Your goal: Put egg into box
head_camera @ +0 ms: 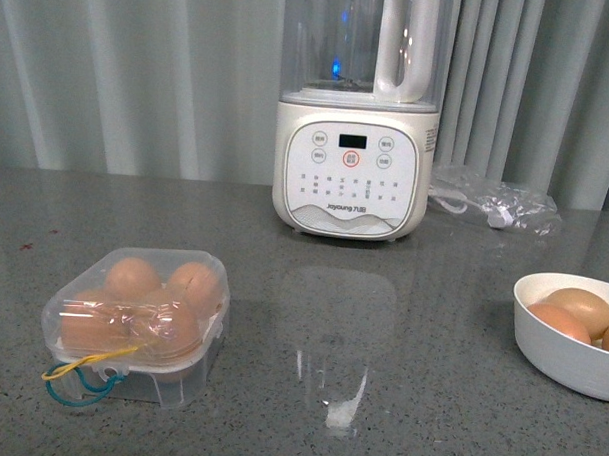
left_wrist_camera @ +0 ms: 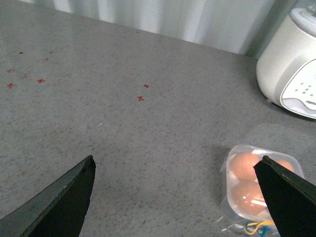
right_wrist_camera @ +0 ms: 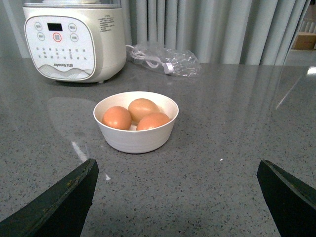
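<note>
Box (head_camera: pixel 133 325) w/ lid shut over brown eggs sits left-front of the blender (head_camera: pixel 355 150); bowl (right_wrist_camera: pixel 136 139) w/ three eggs (right_wrist_camera: pixel 117 117) right of the blender. Both grippers (left_wrist_camera: pixel 175 197) (right_wrist_camera: pixel 175 197) spread wide, holding nothing; cable bag (head_camera: pixel 496 200) beside the blender.

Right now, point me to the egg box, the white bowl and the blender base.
egg box (head_camera: pixel 131 322), front view, on the closed clear lid.
white bowl (right_wrist_camera: pixel 136 140), right wrist view, on the outer wall facing the camera.
blender base (head_camera: pixel 352 170), front view, on the control panel.

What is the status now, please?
Left hand and right hand open, empty. Three eggs in white bowl. Box lid closed, looks full. Nothing in the way.
</note>
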